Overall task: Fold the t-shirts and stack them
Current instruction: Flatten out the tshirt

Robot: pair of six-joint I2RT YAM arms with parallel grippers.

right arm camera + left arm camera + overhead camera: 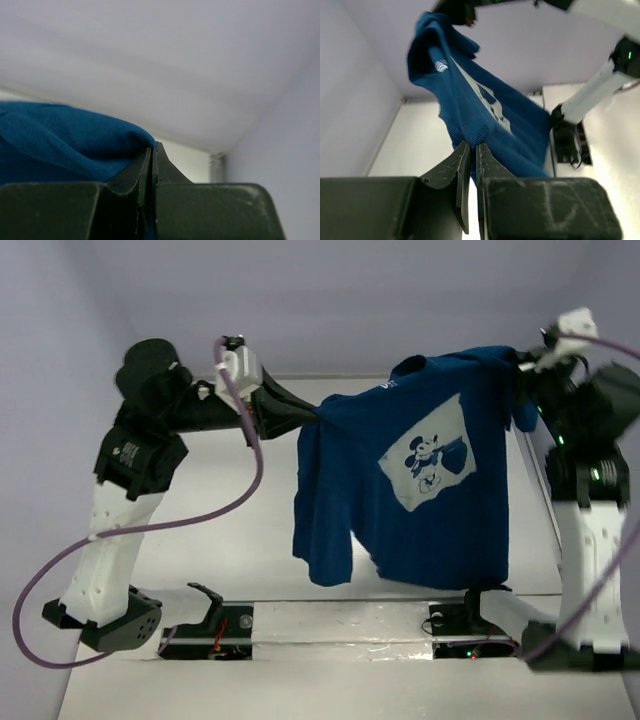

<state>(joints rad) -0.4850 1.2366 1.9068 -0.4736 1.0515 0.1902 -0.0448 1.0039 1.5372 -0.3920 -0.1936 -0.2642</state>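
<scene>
One dark blue t-shirt (pixel 420 480) hangs in the air between both arms, its white print (pixel 430 455) facing the top camera. My left gripper (pixel 310 418) is shut on the shirt's left edge; the left wrist view shows blue fabric (pixel 470 125) pinched at the fingertips (pixel 485 150). At the upper right my right gripper (pixel 522 368) is shut on the shirt's other upper corner, and the right wrist view shows cloth (pixel 65 140) bunched against the closed fingertips (pixel 146 155). The shirt's lower hem dangles near the arm bases.
The white table (pixel 330 625) lies below, ringed by pale walls. The left arm's purple cable (pixel 240 440) loops down on the left. Both arm bases (pixel 470 620) sit at the near edge.
</scene>
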